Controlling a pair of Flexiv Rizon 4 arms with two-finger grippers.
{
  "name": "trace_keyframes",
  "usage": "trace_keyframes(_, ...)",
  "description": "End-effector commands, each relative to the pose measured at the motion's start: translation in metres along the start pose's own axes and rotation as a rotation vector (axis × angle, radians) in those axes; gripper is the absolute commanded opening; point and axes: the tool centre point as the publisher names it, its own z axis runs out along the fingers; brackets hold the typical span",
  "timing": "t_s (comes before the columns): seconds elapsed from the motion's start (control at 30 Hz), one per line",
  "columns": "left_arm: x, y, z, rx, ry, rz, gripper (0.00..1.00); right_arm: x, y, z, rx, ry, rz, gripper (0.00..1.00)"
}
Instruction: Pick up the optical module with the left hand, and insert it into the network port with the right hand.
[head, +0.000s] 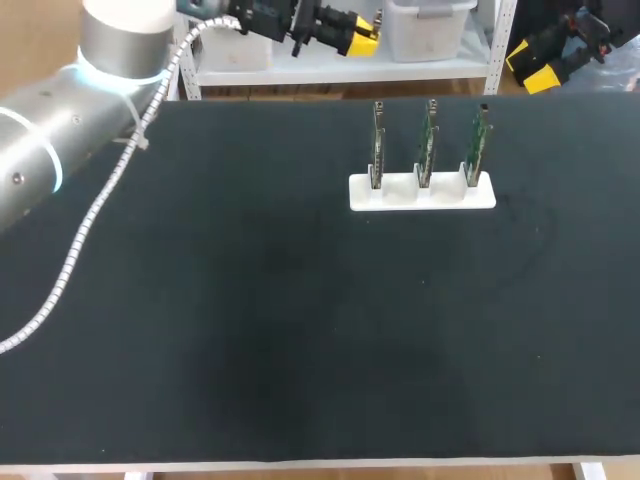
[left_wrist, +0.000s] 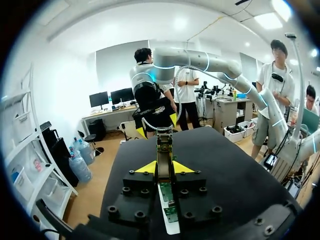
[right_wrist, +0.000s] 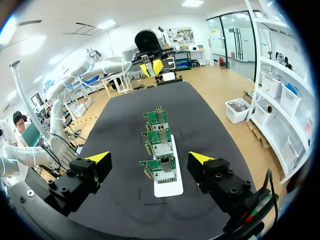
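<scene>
Pinching the optical module (left_wrist: 164, 155) in my closed left jaws, well apart from the network cards (head: 426, 150) in their white stand (head: 420, 196) on the counter (head: 250, 320), right jaws wide and empty, I judged a misaligned handover might drop it.

A black table (head: 250, 330) bears a white holder (head: 422, 193) of three upright boards (head: 427, 145)
</scene>
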Motion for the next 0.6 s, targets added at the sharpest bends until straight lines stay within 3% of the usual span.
trace_keyframes(0.03, -0.003, 0.031, 0.009, 0.09, -0.004, 0.007, 0.0, -0.002, -0.008, -0.002, -0.153, 0.002, 0.001, 1.0)
trace_keyframes(0.23, -0.013, 0.038, 0.024, 0.097, -0.031, 0.019, 0.0, -0.002, -0.008, -0.002, -0.153, 0.002, 0.001, 1.0)
trace_keyframes(0.6, -0.024, 0.038, 0.069, 0.187, 0.02, 0.048, 0.0, -0.002, -0.008, -0.002, -0.153, 0.002, 0.001, 1.0)
